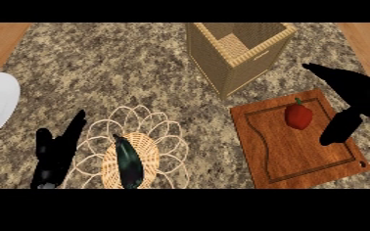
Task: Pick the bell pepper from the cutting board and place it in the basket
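At the near edge of the counter, around seven o'clock, the left hand (56,151) rests with fingers straight and open, holding nothing; just beside it at six o'clock a dark eggplant (130,162) lies on a woven wire-rimmed trivet (160,129). Toward four o'clock sits the wooden cutting board (289,151), and the red bell pepper (298,115) stands on its far half, stem up, untouched. The right hand (344,108) hangs at three o'clock just beside the pepper, thumb and fingers spread apart around empty space, so it grips nothing yet. I judge the pepper to be light, hollow and fairly stiff, with a smooth waxy skin that could slide between fingers; taking it across its broad middle, thumb on one side and fingers on the other, looks safer than pinching the thin stem. The board has a groove near its rim, and the pepper could roll if nudged. Farther out, at one o'clock, the tall wicker basket (217,58) stands open-topped, right beside the board, on a speckled granite counter (108,63). A white plate (6,100) edges in at nine o'clock.
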Motion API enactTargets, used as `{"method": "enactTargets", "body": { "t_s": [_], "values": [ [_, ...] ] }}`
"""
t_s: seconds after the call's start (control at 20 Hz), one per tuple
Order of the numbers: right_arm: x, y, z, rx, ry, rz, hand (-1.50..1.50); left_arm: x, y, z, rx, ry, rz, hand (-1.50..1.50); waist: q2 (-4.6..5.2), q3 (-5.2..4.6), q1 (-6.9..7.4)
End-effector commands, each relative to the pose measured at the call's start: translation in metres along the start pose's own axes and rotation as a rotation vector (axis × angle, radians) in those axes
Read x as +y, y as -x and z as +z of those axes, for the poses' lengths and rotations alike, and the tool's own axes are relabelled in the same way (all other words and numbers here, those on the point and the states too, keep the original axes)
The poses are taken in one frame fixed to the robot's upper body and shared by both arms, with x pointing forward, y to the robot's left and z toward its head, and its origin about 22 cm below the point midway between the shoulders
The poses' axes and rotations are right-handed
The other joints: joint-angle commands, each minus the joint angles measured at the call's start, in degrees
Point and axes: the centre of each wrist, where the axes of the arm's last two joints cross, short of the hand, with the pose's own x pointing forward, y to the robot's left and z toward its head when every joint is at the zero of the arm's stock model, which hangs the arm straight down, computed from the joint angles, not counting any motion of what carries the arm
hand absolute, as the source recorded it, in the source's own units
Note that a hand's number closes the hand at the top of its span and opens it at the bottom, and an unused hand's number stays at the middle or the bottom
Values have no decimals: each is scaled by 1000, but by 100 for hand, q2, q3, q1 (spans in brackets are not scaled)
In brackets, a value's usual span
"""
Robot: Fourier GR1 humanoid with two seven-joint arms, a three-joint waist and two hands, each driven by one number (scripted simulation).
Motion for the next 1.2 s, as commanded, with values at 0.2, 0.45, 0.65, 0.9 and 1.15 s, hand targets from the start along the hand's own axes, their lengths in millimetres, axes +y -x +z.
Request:
{"method": "enactTargets", "body": {
  "t_s": [0.2,0.45,0.65,0.9,1.15],
  "values": [
    [25,4,-16,-4,27,-18,-150,4,16,1,147,16,30,0,56,-81,-7],
    [27,4,-26,-6,13,-17,-150,-14,44,14,150,20,33,0,60,-85,18],
    [39,-5,-43,35,-45,26,-150,-3,32,14,135,23,12,0,66,-84,73],
    [55,13,-44,62,-87,61,-150,-29,28,17,135,24,24,0,54,-80,24],
    [67,-3,-48,52,-65,40,-150,4,14,5,135,26,30,0,52,-83,10]
  ]
}}
